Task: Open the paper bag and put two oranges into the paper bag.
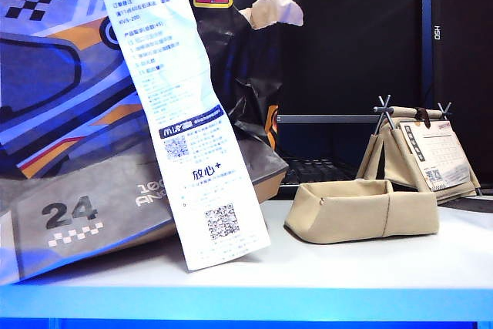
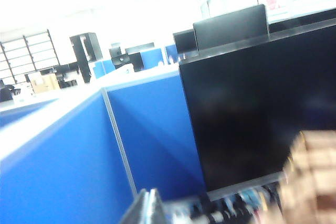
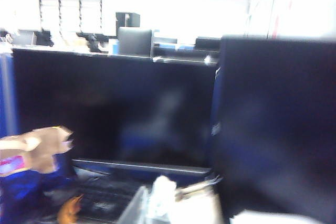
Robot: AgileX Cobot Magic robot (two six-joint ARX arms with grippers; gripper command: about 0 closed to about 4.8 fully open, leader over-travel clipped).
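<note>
Bag (image 1: 115, 152) fills left of exterior frame, leaning right; oranges unseen. Both my grippers off-frame there, clenched empty, left (image 2: 147, 208), right (image 3: 142, 208).

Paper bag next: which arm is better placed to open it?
Probably left. The paper bag sits on the exterior view's left, the left arm's side. Neither gripper shows there; both wrist views look over the desks, each catching only a torn bag edge. Oranges aren't visible.
</note>
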